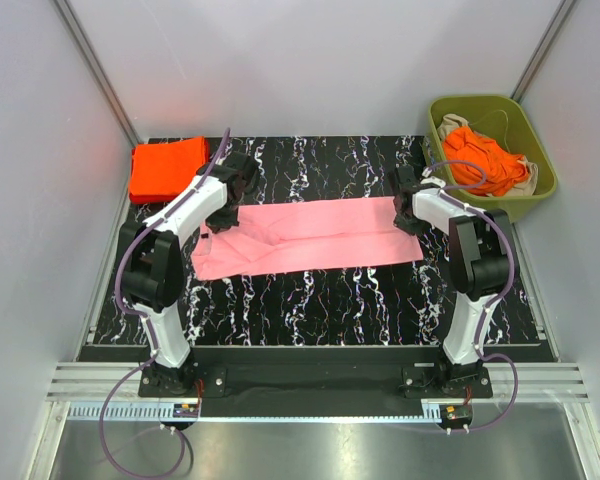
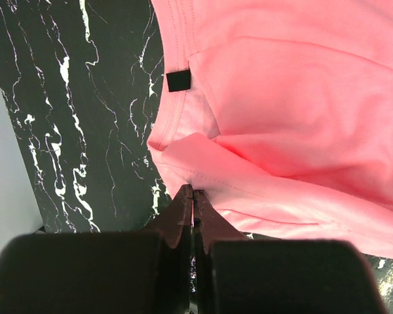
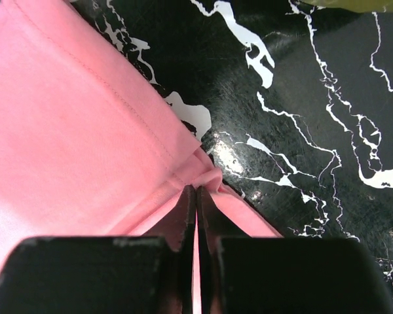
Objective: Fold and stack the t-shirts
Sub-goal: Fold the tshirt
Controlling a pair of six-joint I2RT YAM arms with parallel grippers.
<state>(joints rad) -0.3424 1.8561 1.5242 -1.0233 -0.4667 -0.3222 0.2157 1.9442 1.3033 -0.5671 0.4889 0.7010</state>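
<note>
A light pink t-shirt [image 1: 310, 236] lies folded lengthwise across the middle of the black marbled mat. Its dark neck label [image 2: 178, 80] shows in the left wrist view. My left gripper [image 1: 223, 207] is shut on the shirt's left edge [image 2: 203, 171], pinching cloth just below the collar. My right gripper [image 1: 412, 208] is shut on the middle of the shirt's right hem edge, with pink cloth between its fingertips. A folded orange-red shirt [image 1: 166, 168] lies at the back left. More orange-red shirts [image 1: 488, 162] sit crumpled in the bin.
An olive-green plastic bin [image 1: 533, 195] stands at the back right, off the mat's corner. The mat [image 1: 310, 305] is bare black marble in front of the pink shirt. White walls close in both sides and the back.
</note>
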